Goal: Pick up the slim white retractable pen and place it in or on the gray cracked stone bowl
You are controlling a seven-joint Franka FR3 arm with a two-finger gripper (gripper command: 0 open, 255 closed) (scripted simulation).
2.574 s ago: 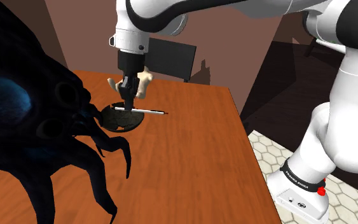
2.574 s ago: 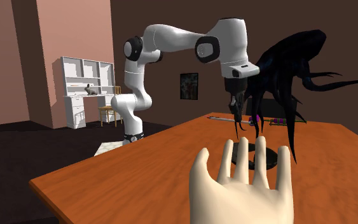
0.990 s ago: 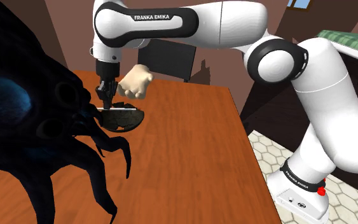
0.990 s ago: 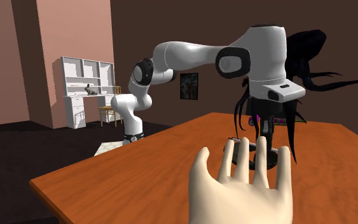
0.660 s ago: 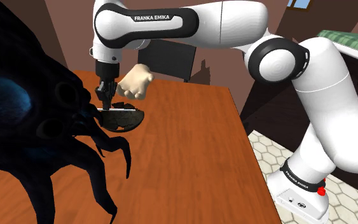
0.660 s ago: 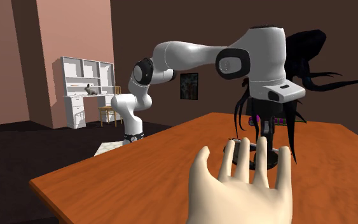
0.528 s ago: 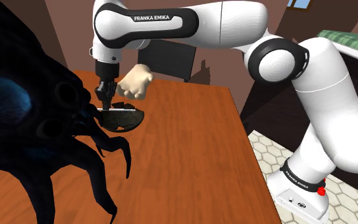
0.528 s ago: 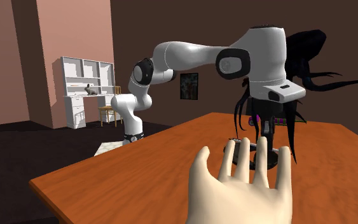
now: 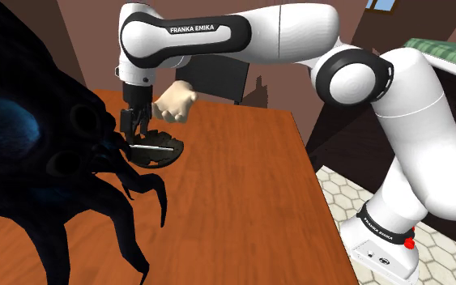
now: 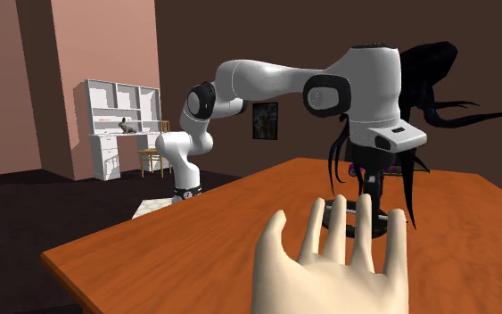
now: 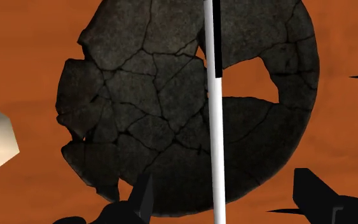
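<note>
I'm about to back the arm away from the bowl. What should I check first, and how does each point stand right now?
1. Pen on target: ok. The white pen lies across the dark cracked bowl.
2. Tool open: ok. Its fingers stand apart on either side of the pen.
3. No contact with the pen: ok. Neither finger touches it.
4. Pen settled: cannot tell. It spans the rim and overhangs at the tool's end, so it might roll.
5. Room to the sides: not ok. The pale hand model and the black tentacled figure flank the tool.
6. Straight lift: ok, as far as the shoulder view shows.
</note>
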